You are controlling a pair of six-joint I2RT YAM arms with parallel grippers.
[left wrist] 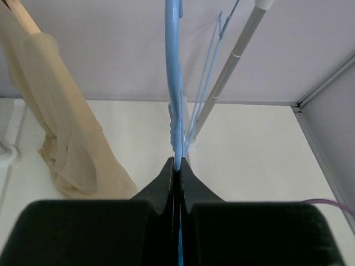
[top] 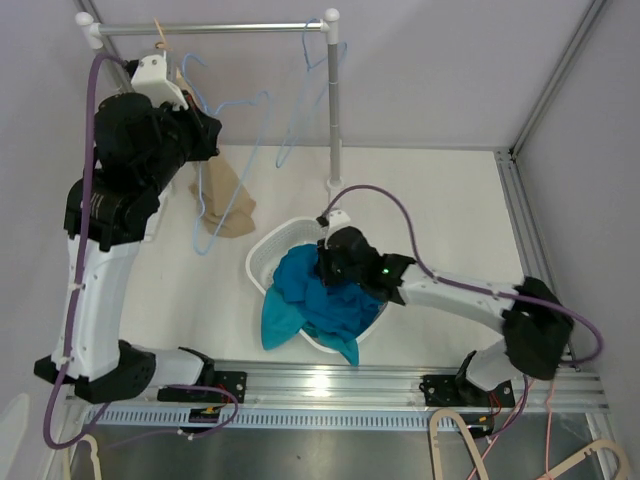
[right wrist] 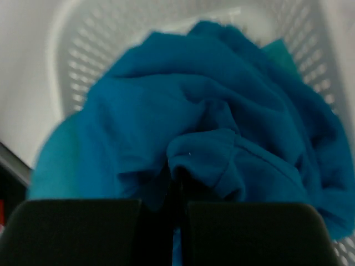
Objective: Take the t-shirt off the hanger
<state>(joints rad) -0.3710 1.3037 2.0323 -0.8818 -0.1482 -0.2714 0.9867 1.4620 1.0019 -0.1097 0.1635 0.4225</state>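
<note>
Teal shirt (top: 305,300) lies crumpled in the white basket (top: 258,258), off the hanger, with folds spilling over the near rim. The basket sits mid-desk (top: 440,210), and my right jaws are clenched on a bunched fold near its middle. My left jaws are clamped on a thin blue hanger (left wrist: 175,83), which is bare and runs straight up from the tips.

Only the left wrist view shows that pinch; from above, the arm hides it. Only the right wrist view shows cloth caught between the right tips. The top view alone gives the layout: the rail (top: 230,28), its pole (top: 334,110) just beyond the basket, and a beige garment (top: 225,205) hanging at far left, near the hanger. Open desk stretches right of the basket to the metal frame (top: 515,200).
</note>
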